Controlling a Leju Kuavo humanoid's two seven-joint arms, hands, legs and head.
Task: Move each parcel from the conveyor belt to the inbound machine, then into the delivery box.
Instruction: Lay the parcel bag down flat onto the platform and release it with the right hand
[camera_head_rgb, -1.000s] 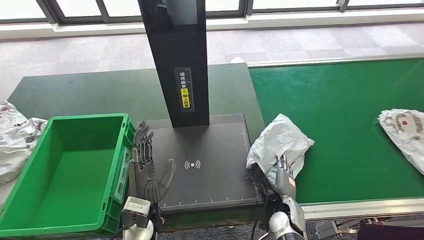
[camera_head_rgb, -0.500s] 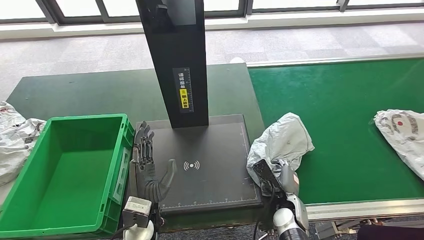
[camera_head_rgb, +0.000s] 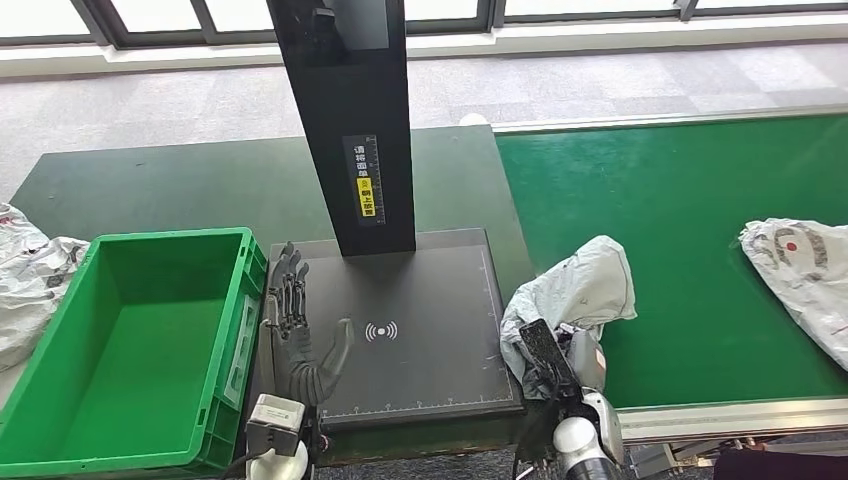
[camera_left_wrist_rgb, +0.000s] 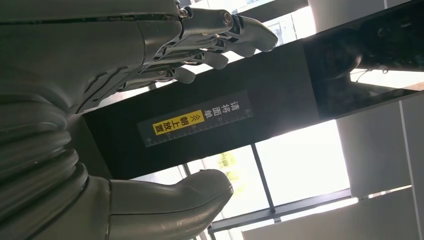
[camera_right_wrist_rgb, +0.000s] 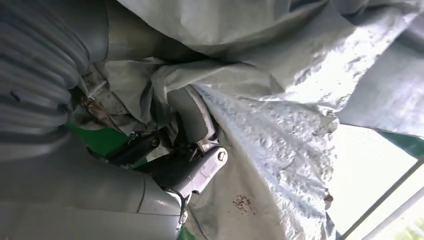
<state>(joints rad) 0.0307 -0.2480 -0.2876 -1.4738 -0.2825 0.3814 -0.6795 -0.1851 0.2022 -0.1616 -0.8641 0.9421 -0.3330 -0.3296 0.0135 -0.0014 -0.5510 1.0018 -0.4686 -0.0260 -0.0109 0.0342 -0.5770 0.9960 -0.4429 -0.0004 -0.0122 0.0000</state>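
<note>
A crumpled grey plastic parcel (camera_head_rgb: 580, 292) sat bunched at the near left edge of the green conveyor belt (camera_head_rgb: 680, 220), gripped by the right hand (camera_head_rgb: 570, 352). A second white parcel (camera_head_rgb: 800, 270) lay flat farther right on the belt. The black inbound machine (camera_head_rgb: 420, 330) and green delivery box (camera_head_rgb: 60, 440) held nothing

We see a grey tiled floor (camera_head_rgb: 600, 80) running behind the work area, with daylight lying in pale patches across it. Along the far wall runs a row of windows (camera_head_rgb: 590, 8) with dark frames above a pale sill (camera_head_rgb: 620, 38). A dark green table (camera_head_rgb: 190, 190) stands at our left, its far corners rounded.
</note>
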